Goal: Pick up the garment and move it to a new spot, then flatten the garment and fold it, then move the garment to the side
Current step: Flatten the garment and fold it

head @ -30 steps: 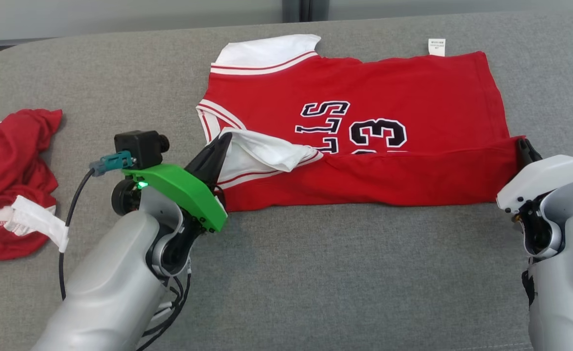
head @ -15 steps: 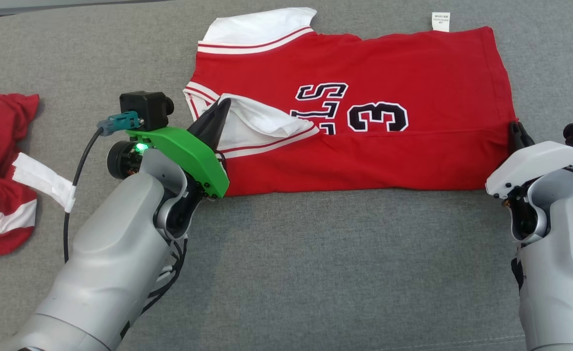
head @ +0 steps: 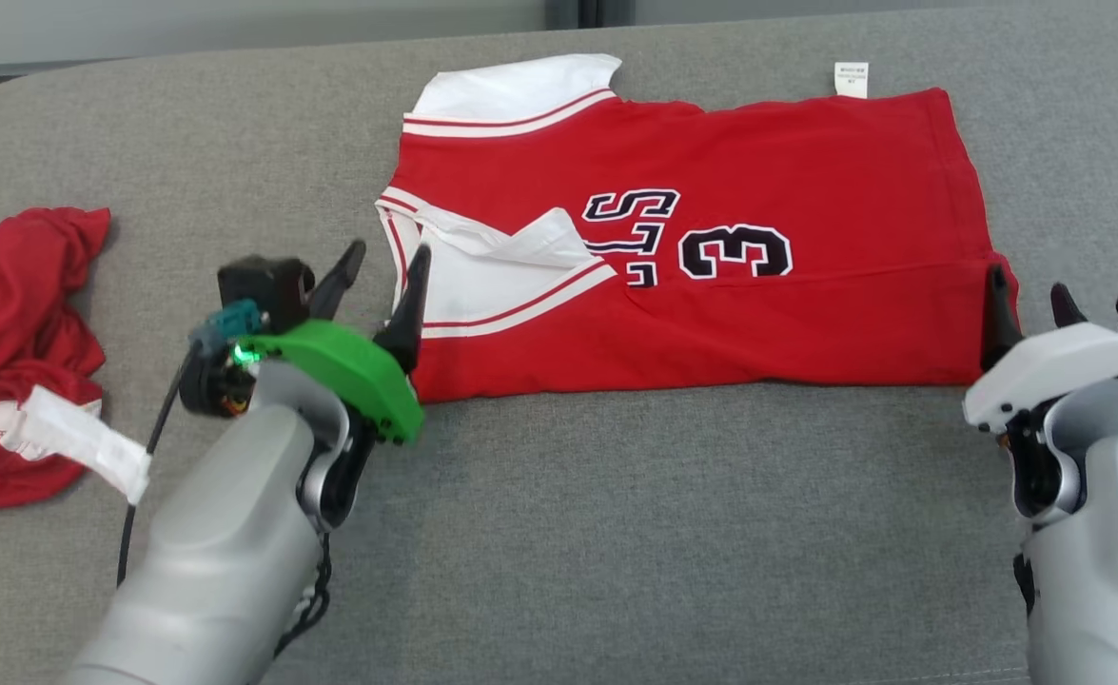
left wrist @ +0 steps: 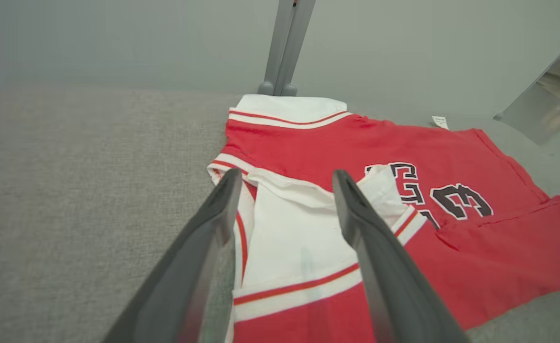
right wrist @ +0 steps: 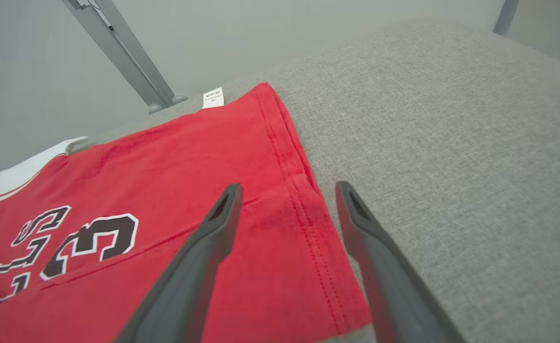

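Observation:
A red jersey [head: 758,181] with white sleeves and black number 3 lies flat on the grey cushion [head: 616,533], its near long edge folded up over itself. My left gripper [head: 382,262] stands open at the jersey's left end, over the white sleeve [left wrist: 289,233], holding nothing. At the right end my right gripper [head: 1029,300] is open beside the folded hem corner [right wrist: 327,267]; its fingers [right wrist: 203,257] straddle the hem without gripping it.
A second crumpled red garment [head: 16,333] with a white strip lies at the far left of the cushion. A white label [head: 851,79] sticks out past the jersey's far edge. Grey posts [left wrist: 284,47] stand behind the cushion.
Both grippers opened and let go of the folded near edge, which now lies on the jersey. The white sleeve has dropped flat. The camera has shifted.

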You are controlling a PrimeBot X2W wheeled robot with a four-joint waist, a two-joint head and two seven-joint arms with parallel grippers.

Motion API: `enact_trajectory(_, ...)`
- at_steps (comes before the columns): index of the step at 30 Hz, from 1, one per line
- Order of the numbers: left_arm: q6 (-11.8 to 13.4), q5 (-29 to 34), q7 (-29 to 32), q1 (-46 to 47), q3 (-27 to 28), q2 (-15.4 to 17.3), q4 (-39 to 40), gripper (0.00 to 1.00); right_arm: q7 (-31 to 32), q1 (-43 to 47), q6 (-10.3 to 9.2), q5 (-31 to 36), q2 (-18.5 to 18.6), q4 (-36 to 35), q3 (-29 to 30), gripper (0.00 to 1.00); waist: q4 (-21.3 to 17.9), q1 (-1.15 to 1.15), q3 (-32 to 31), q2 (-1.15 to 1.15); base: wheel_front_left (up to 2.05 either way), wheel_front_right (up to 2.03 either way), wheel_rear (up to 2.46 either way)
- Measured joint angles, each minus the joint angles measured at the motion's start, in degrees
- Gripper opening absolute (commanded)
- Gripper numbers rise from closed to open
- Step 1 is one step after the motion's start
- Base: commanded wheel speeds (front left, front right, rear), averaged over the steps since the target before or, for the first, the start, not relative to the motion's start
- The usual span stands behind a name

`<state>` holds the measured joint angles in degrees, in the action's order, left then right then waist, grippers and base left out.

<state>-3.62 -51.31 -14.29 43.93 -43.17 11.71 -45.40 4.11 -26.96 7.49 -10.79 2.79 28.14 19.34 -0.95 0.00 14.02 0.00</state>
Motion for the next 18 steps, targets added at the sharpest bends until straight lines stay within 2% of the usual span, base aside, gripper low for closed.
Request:
enact_trajectory(7,3.43,0.79,1.56,-8.67,-2.00,1.25,1.40,1.00,7.93,6.62,0.00,2.05,0.03,-5.63,0.97,1.00,1.08,0.00,-1.49,0.00,0.00,0.00,0.00)
enact_trajectory(10,5.84,0.67,3.23,-10.05,-2.35,1.52,1.98,1.00,10.54,7.34,0.00,2.46,0.02,-6.47,0.90,1.00,1.23,0.00,-1.14,0.00,0.00,0.00,0.00)
enact_trajectory(18,8.25,-0.16,5.57,-10.62,-2.61,0.63,3.78,1.00,11.63,5.54,0.00,6.97,0.03,-4.09,2.61,1.00,1.67,0.00,0.39,0.00,0.00,0.00,0.00)
